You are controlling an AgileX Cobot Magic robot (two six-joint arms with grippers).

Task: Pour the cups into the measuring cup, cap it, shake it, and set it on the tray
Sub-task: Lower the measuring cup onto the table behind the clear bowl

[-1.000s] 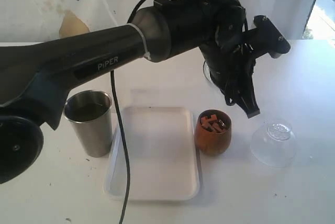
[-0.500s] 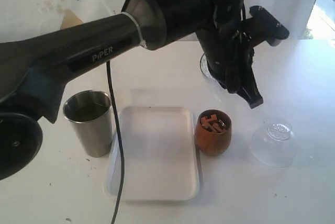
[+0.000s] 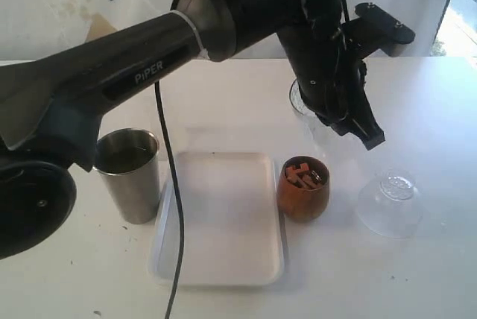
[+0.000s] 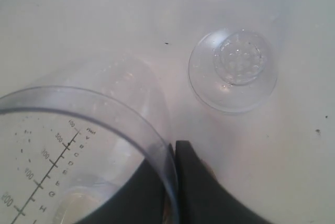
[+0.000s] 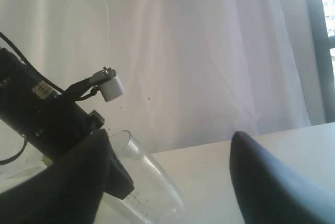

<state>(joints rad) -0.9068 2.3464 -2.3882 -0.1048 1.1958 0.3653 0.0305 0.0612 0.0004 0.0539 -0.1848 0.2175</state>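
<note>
Measuring cup [image 4: 78, 150]: I saw it at the far right of the table [image 3: 417, 110], beyond the wooden cup [image 3: 303, 198]. It was clear, with a scale printed down its side. It leaned in the right wrist view, and I could not tell whether its base met the table.
Left gripper [image 4: 172, 153]: it was nipped tight on the measuring cup's rim, one finger inside the wall and one outside. Its arm lay across the scene from the left, above the tray's far edge.
Right gripper [image 5: 170, 145]: its fingers stood wide apart with nothing between them. It faced the measuring cup from some way off, and I could not find it in the exterior view.
Tumbler [image 3: 128, 177]: it stood upright just left of the tray. It was dark inside, and I could not make out any contents.
Wooden cup: it stood upright just right of the tray, holding orange-brown pieces.
Tray [image 3: 216, 259]: it lay flat in the near middle, between the two cups.
Lid [image 3: 389, 206]: it sat dome up on the table, right of the wooden cup and apart from it.
</note>
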